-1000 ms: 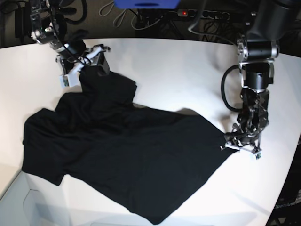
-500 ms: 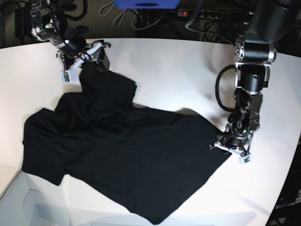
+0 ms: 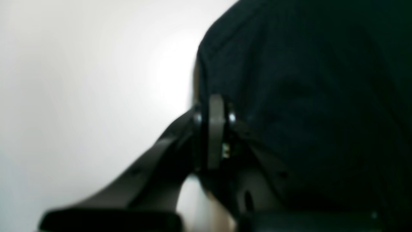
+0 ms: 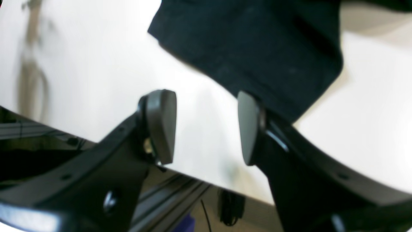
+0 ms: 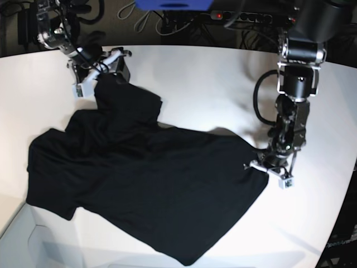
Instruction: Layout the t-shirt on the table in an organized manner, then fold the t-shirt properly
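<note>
The black t-shirt [image 5: 150,184] lies spread but rumpled on the white table [image 5: 212,89]. In the base view my left gripper [image 5: 269,169] sits low at the shirt's right corner. The left wrist view shows its fingers [image 3: 215,129] pressed together, shut on the t-shirt's [image 3: 305,96] edge. My right gripper [image 5: 103,75] stands at the shirt's far left end, near the table's back edge. In the right wrist view that gripper [image 4: 204,127] is open over bare table [image 4: 96,64], and its right-hand finger [image 4: 248,129] meets the edge of the black fabric [image 4: 257,48].
Cables and a power strip [image 5: 245,17] lie on the dark floor beyond the table's back edge, and a blue object [image 5: 173,4] shows at the top. The table's curved edge runs down the right side [image 5: 346,184].
My left gripper has slid left onto the shirt's right corner and shut on it. The right gripper has shifted slightly toward the back edge, staying open.
</note>
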`<state>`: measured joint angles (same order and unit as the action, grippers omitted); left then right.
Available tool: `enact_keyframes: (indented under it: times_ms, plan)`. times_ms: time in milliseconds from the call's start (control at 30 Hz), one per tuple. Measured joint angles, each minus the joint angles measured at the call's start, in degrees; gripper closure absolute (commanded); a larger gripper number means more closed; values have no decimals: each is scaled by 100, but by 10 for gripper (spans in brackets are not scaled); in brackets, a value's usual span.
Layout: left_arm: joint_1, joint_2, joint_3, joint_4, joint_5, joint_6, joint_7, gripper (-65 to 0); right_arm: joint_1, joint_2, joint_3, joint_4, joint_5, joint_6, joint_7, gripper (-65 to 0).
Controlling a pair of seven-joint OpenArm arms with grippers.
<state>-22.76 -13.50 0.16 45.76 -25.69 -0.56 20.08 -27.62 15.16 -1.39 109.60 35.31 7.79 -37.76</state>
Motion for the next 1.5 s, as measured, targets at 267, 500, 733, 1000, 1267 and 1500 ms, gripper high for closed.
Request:
enact_keyframes:
  times_ms: [267,500,733,1000,1267,1500]
  plan:
    - [1329,-219,-866,1405,-28,-59,98,-1,258,-199,-85,-286,-31,-7,2,-348]
    - [1886,-269,-1552,1937,-2,11,264,-1,343,-251,11,-614,-20,-4,31,-348]
    - [2120,-409,-1784,2006,22,33,214,-1,378,-201,496,-874,-96,-9,46,-348]
    - [2166,-361,-1775,2026,20,37,151,-1,341,-470,507,-872,-876,-9,92,-348]
    - [2164,-363,-1770,2026,20,35,151,-1,304,-498,476,-894,-870,-4,131,-348]
    - [2450,-367,-1775,2312,22,31,153,-1,411,-483,437,-1239,-789,98,472,-332]
